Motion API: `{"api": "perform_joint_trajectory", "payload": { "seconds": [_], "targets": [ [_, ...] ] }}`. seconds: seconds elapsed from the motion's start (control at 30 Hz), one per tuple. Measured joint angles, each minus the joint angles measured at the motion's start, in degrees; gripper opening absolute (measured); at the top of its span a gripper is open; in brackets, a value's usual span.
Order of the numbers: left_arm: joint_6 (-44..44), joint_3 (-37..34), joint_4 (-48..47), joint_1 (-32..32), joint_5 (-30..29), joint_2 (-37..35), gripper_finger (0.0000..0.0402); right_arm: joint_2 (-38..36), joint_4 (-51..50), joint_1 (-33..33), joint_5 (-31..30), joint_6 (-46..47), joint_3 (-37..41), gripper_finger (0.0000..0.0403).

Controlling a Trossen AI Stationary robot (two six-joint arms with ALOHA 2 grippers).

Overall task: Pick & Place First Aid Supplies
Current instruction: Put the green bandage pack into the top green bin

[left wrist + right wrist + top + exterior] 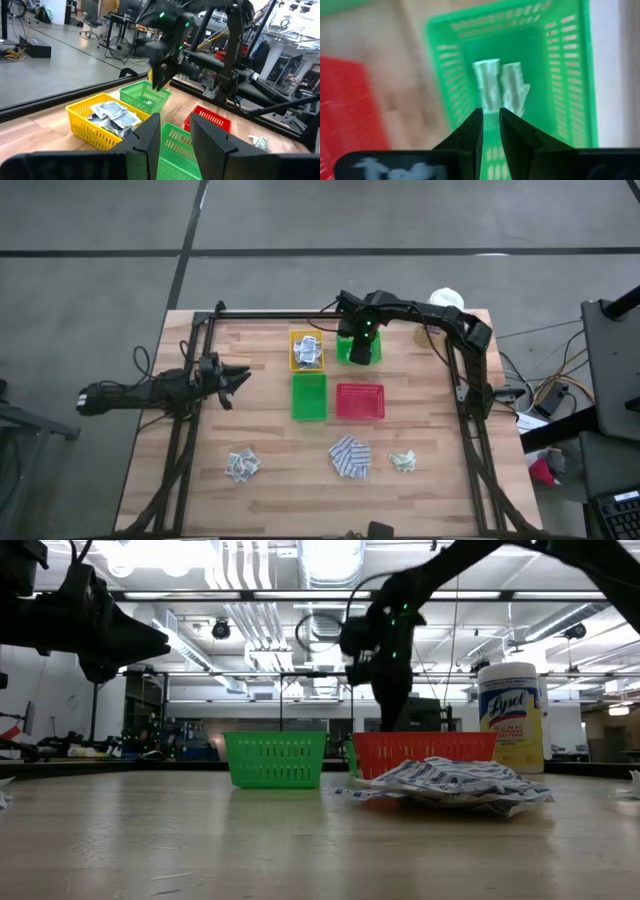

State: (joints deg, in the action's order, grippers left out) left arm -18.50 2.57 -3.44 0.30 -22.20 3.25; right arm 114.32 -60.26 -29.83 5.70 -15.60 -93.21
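Note:
My right gripper (491, 125) hangs fingers-down over the far green tray (570, 75), open by a narrow gap with nothing between its fingers. Pale green strips (502, 87) lie flat on that tray's floor below it. On the near part of the table lie three piles: blue-and-white pads (241, 465), white-grey sachets (350, 457) and more pale green strips (403, 461). White-grey sachets (112, 116) also fill the yellow tray (307, 350). My left gripper (175, 135) waits at the table's left, level, open and empty.
A second green tray (309, 396) and a red tray (360, 401) stand side by side at mid-table, in front of the yellow and far green trays. A yellow canister with a white lid (510, 715) stands at the far right. Dark frame rails (280, 315) border the table.

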Motion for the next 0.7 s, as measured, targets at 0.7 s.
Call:
{"api": "perform_joint_trajectory", "payload": {
  "seconds": [0.7],
  "targets": [
    [0.09,0.00,0.00,0.00,0.05,0.00,0.0108,-33.48,-17.43,23.77,0.55,37.38,18.63,0.0061]
  ]
}}
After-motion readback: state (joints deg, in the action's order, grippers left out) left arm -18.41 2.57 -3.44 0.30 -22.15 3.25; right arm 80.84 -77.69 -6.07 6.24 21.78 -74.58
